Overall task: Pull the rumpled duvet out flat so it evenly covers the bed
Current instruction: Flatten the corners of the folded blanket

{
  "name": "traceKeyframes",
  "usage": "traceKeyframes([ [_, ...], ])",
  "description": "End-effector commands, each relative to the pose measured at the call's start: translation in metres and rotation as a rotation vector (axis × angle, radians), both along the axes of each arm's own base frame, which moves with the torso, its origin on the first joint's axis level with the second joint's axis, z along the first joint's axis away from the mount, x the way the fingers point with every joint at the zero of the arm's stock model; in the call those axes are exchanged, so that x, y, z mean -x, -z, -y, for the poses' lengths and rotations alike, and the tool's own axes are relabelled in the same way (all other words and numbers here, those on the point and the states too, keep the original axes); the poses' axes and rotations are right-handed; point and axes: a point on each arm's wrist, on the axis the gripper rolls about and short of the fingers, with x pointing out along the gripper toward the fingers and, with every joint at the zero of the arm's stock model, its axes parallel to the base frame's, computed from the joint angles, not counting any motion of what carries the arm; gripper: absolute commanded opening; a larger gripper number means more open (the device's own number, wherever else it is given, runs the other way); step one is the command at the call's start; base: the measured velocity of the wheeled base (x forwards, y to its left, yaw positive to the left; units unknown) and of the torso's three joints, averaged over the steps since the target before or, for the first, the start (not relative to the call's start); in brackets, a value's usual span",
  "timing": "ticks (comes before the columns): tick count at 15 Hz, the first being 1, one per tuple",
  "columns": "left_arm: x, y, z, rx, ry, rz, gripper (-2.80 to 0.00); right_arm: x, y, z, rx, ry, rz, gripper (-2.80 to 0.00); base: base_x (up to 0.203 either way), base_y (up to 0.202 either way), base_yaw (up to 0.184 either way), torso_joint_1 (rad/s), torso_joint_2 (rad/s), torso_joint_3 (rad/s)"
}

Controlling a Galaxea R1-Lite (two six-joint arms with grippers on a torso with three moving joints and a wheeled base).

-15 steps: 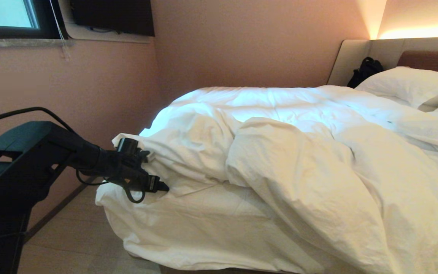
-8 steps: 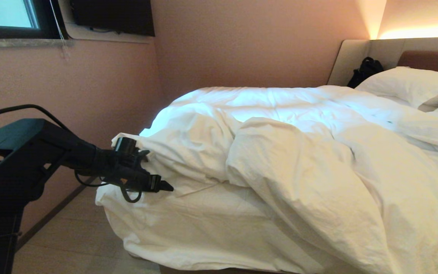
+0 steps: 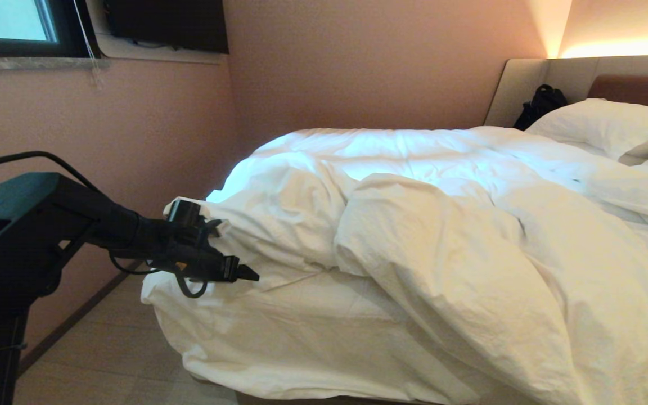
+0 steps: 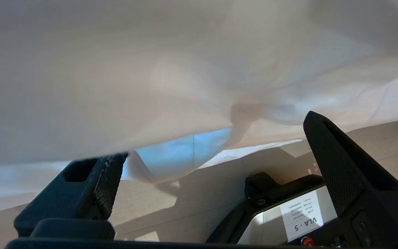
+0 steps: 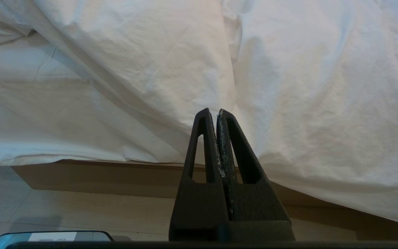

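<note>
Head view: your left pincer (image 3: pixel 228 264) gapes wide at the duvet (image 3: pixel 414 236) corner; seat the fold deep before closing, right pincer (image 5: pixel 218 116) shut, idle.

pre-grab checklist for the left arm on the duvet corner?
1. Left gripper at the duvet corner near the foot of the bed: ok.
2. Jaws open: ok, spread wide in the left wrist view.
3. Fabric between the jaws: cannot tell; cloth hangs just past the fingertips.
4. Duvet flat and even: not ok, bunched in a big fold.
5. Right gripper out of the way: ok, jaws shut, holding nothing, low by the bed's side.
6. Pillows clear of the pull: ok.
</note>
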Motion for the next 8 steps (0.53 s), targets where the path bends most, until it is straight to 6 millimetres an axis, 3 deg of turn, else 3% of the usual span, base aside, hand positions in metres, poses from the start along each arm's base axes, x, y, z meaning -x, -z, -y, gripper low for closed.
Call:
traceKeyframes([
  [1, -0.0002, -0.0018, 0.0000, 0.002, 0.001, 0.005, 0.00, 0.0001, 0.0000, 0.0000, 0.000, 0.000, 0.000, -2.80, 0.000, 0.000, 0.000, 0.000, 0.00, 0.000],
  [4, -0.0005, -0.0022, 0.0000, 0.009, -0.008, 0.002, 0.00, -0.0001, 0.0004, 0.0000, 0.000, 0.000, -0.001, -2.80, 0.000, 0.000, 0.000, 0.000, 0.00, 0.000],
  [5, -0.0007, -0.0025, 0.0000, 0.010, -0.010, 0.003, -2.80, 0.0001, 0.0000, 0.0000, 0.000, 0.000, 0.000, -2.80, 0.000, 0.000, 0.000, 0.000, 0.00, 0.000],
  [8, -0.0010, -0.0029, 0.0001, 0.010, -0.010, 0.004, -2.80, 0.0000, 0.0003, 0.0000, 0.000, 0.000, -0.001, -2.80, 0.000, 0.000, 0.000, 0.000, 0.00, 0.000],
])
